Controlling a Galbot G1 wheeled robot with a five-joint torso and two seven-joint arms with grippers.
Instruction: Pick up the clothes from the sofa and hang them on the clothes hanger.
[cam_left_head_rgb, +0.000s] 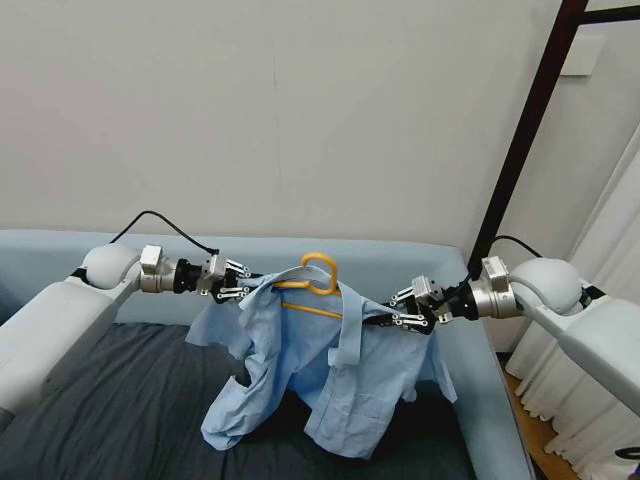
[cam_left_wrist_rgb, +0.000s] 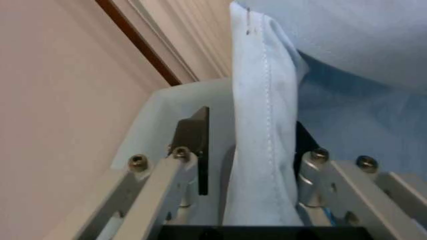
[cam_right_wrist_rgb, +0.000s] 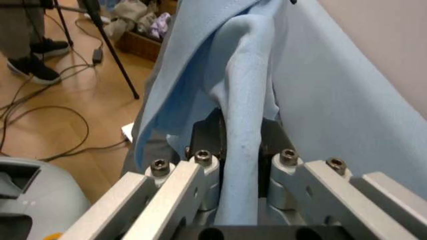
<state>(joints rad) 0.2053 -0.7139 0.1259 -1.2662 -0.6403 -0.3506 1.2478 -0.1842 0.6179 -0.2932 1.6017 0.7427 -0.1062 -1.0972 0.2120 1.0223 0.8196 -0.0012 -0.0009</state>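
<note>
We see the left gripper (cam_left_head_rgb: 243, 286) raised above the sofa (cam_left_head_rgb: 420, 258), in front of its back edge; its fingers (cam_left_wrist_rgb: 192, 146) are partly open and opening around a stitched fold of the light blue shirt (cam_left_head_rgb: 300, 372), which runs straight between them in the left wrist view; the right gripper (cam_left_head_rgb: 388, 318) is at about the same height, nearer the sofa's right end, and its fingers (cam_right_wrist_rgb: 204, 150) are pinched on a bunched fold of the same shirt.

The shirt is spread between the two grippers and hangs over the dark seat (cam_left_head_rgb: 100, 400), about midway along it; its lower folds droop towards the seat's front edge, and we cannot tell whether they touch the cushion; one strip of cloth falls across the front of the garment.

A yellow hanger (cam_left_head_rgb: 318, 272) sits in the shirt's neck, its hook standing up above the collar in front of the sofa's back edge, and its bar slanting down towards the right gripper.

Past the sofa's right end a dark pole (cam_left_head_rgb: 522, 140) leans up against the wall; a pale curtain (cam_left_head_rgb: 610, 250) hangs just beside it.
</note>
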